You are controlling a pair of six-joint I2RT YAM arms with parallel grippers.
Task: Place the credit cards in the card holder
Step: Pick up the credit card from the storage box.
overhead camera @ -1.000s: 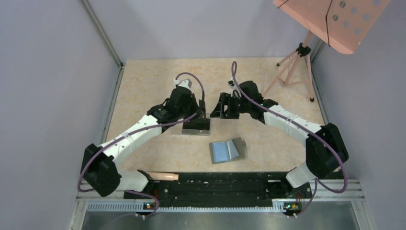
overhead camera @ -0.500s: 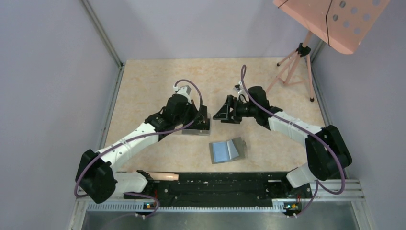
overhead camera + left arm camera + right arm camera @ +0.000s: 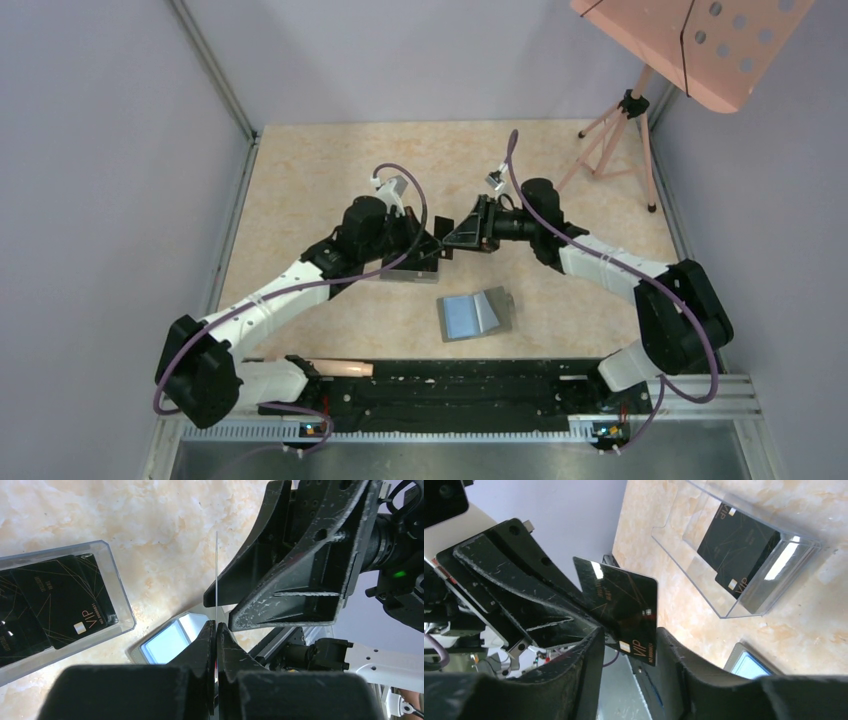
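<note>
Left tool [image 3: 216, 626] clamps credit card [image 3: 624, 605], pointing straight outward.

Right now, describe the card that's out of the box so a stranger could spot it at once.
Over the table, near the clear box, one black card is held in the air, pinched in the left jaws. The other cards lie flat inside the box; this one alone is out.

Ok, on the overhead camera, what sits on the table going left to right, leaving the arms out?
clear box → wallet → tripod
</note>
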